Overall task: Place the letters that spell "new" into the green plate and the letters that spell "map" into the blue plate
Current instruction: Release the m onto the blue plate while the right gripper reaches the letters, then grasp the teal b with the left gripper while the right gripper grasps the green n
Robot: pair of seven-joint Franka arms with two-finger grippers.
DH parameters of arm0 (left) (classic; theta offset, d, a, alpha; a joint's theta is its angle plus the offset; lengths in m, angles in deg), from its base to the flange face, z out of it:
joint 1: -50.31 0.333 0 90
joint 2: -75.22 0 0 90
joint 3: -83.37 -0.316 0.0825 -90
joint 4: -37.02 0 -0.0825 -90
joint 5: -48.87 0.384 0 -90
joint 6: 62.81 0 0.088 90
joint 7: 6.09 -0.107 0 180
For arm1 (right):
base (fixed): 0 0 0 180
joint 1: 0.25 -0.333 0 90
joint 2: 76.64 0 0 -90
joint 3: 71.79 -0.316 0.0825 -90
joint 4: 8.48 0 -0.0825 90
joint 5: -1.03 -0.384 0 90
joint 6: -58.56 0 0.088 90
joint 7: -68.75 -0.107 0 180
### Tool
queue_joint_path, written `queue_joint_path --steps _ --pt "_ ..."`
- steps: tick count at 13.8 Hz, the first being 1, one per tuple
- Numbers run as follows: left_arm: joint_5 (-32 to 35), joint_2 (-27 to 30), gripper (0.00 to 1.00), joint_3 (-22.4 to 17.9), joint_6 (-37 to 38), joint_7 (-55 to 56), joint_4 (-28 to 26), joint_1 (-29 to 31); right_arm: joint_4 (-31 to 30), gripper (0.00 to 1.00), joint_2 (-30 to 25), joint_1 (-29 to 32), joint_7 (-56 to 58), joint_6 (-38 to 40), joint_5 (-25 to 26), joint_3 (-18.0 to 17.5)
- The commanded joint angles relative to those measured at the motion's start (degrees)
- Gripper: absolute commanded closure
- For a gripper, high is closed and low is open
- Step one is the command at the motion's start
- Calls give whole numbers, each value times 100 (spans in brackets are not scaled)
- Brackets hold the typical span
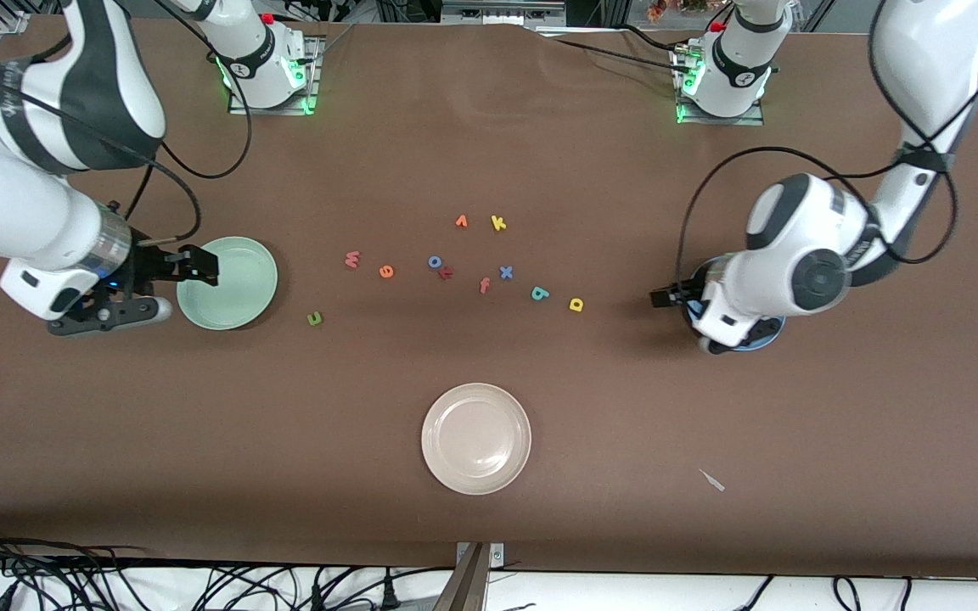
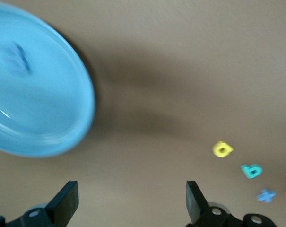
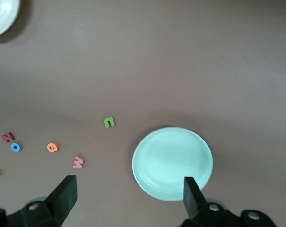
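Note:
The blue plate lies under my left arm's hand, showing only as a sliver in the front view. A blurred periwinkle "m" lies in it. My left gripper hangs open and holds nothing, just past the plate's rim toward the yellow "p" and teal "a". My right gripper is open over the green plate's rim. The green "n", orange "e" and salmon "w" lie on the table.
Mid-table lie a blue "o", a dark red letter, a salmon "f", a blue "x", an orange "v" and a yellow "k". A beige plate sits nearer the camera. A white scrap lies toward the left arm's end.

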Motion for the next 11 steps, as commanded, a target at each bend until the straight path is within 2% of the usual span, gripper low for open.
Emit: queue_joint_path --steps 1,4,6,8,10,11 --pt "-133 -242 0 -71 -685 1276 -98 -623 -259 0 171 -317 263 -707 -277 16" --pt "25 -593 0 -185 -1537 2718 -98 -1404 -1348 0 189 -319 341 -2340 -268 -10" --pt "437 -796 0 -527 -1934 3474 -98 -1958 -1912 0 224 -310 604 -3046 -250 -89" --pt "649 -1015 2 -686 -2372 4073 -46 -2381 -2107 0 233 -310 858 -3215 -224 -98" --pt "729 -1043 8 -967 -2585 4243 -62 -2549 -2177 0 312 -310 1141 -3224 -215 -98" --pt "729 -1052 16 -968 -2621 4260 -63 -2567 -2222 0 399 -284 1141 -3207 -215 -98"
